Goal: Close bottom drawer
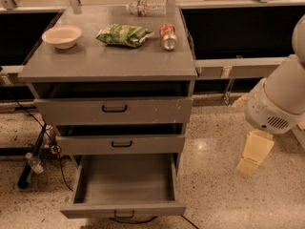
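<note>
The bottom drawer (123, 209) of the grey cabinet (109, 63) is pulled far out, and its flat tray is empty. Its short front panel carries a small black handle (124, 215) at the bottom edge of the view. The two drawers above it stand only slightly out. My gripper (252, 154), cream-coloured, hangs from the white arm (279, 101) to the right of the cabinet, above the floor. It is level with the drawer and well apart from it, touching nothing.
On the cabinet top lie a bowl (62, 36), a green chip bag (123, 34), a can (167, 36) on its side and a water bottle (145, 7). Cables and a black stand (33, 161) lie on the floor at left. Dark counters flank the cabinet.
</note>
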### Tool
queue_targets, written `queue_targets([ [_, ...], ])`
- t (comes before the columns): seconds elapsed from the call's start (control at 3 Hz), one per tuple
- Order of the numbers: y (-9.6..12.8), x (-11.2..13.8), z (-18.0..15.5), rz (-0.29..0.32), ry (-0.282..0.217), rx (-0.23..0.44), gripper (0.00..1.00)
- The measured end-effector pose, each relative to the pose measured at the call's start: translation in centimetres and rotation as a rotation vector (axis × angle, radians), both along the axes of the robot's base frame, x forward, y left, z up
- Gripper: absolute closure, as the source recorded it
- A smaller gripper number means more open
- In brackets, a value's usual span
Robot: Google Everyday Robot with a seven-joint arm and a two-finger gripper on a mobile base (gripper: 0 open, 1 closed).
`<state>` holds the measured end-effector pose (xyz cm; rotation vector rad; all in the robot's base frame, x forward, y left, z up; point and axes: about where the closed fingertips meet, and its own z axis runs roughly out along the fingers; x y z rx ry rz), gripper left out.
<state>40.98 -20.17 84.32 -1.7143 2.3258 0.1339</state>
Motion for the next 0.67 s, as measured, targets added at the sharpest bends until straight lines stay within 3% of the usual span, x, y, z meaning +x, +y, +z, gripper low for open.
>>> queue_targets([
  [0.67, -0.01, -0.15, -0.22, 0.0, 0.004, -0.002, 0.5],
])
